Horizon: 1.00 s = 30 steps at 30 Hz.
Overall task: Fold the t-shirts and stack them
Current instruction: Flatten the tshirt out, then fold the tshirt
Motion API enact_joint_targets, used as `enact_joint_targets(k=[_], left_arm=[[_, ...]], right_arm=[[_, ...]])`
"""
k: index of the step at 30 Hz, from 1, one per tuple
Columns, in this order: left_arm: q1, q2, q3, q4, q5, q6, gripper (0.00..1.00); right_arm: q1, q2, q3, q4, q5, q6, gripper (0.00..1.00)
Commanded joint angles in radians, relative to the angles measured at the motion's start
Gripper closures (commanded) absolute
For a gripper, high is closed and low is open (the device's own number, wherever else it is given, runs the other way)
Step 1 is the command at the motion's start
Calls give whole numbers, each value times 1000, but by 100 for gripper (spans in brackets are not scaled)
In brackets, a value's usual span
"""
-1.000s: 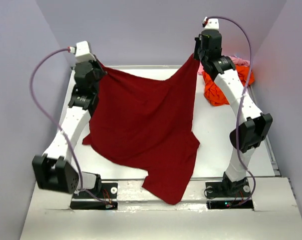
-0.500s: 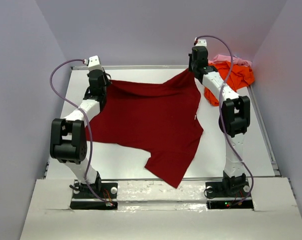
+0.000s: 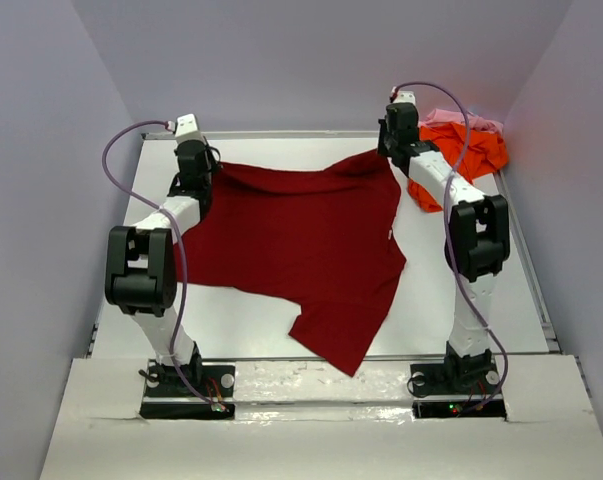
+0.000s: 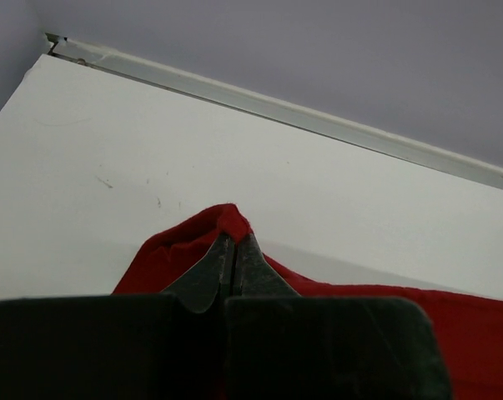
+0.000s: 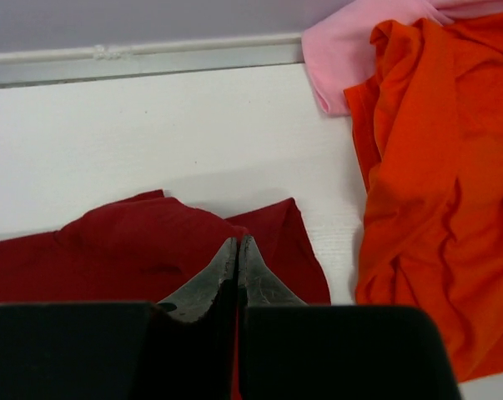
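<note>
The maroon t-shirt (image 3: 301, 240) lies spread over the middle of the table, one corner hanging toward the front edge. My left gripper (image 3: 203, 172) is shut on its far left corner (image 4: 226, 221), well above the table. My right gripper (image 3: 389, 150) is shut on its far right corner (image 5: 259, 242). The orange t-shirt (image 3: 461, 160) lies crumpled at the far right, large in the right wrist view (image 5: 439, 183). The pale pink t-shirt (image 3: 459, 119) lies behind it, also in the right wrist view (image 5: 343, 58).
The white table (image 3: 461, 290) ends in a raised rail at the back (image 4: 318, 117) and a rail along the right side (image 3: 526, 260). Purple walls close in on three sides. Both arm bases stand at the near edge.
Both arms have lowered, laying the maroon t-shirt down flat from its raised hanging spread. Since half a second ago, the right gripper has moved down and toward the front.
</note>
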Motion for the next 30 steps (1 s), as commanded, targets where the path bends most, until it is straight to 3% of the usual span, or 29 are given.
enact_joint_targets(k=[1,17,30], left_arm=[[7,-105,-31,70,-27,-25,100],[7,-137,-94,6,5,-71,100],[5,-115,-114,3,-47,-59,100]], right_arm=[[-6,-174,-97,26,9,53,100],[14,-515,-600,6,-8,177,100],[66,-630,-792,-29,-21,229,100]])
